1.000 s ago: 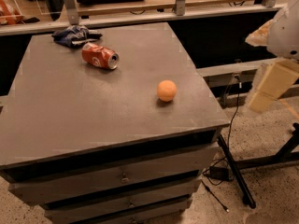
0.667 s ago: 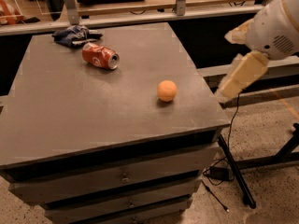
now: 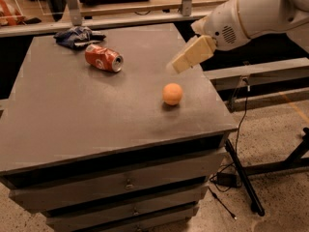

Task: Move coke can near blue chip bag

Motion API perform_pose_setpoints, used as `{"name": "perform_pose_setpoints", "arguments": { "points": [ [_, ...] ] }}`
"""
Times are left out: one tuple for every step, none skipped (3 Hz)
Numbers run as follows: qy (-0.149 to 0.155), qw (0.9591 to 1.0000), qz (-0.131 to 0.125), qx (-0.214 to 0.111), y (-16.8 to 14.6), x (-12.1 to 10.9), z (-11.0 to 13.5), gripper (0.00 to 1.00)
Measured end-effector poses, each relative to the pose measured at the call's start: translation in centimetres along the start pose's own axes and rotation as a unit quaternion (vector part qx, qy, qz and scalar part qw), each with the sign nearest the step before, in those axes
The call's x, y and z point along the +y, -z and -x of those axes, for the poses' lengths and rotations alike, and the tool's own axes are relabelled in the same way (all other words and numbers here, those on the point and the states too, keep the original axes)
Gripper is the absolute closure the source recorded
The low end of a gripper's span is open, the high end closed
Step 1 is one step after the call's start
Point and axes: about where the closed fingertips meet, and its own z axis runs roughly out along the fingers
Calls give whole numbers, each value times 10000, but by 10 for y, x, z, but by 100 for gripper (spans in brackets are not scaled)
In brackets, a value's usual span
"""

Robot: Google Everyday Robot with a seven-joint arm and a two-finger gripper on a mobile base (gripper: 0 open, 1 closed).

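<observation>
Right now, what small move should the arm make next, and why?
Probably swing the gripper across the table toward the coke can. The gripper hangs above the table just beyond the orange ball, well apart from the can, which lies on its side close to the blue chip bag.

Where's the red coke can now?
Camera view: the dented red aluminium coke can lies on its side far left on the table, beside the crumpled blue chip bag; the gripper hovers over the table's right side.
</observation>
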Motion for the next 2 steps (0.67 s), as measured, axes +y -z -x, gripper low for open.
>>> {"name": "perform_pose_setpoints", "arguments": {
  "points": [
    [-124,9987,-18,-497,-37,-9,11,0],
    [-37,9977,-211,-643,-40,-16,23,0]
  ]
}}
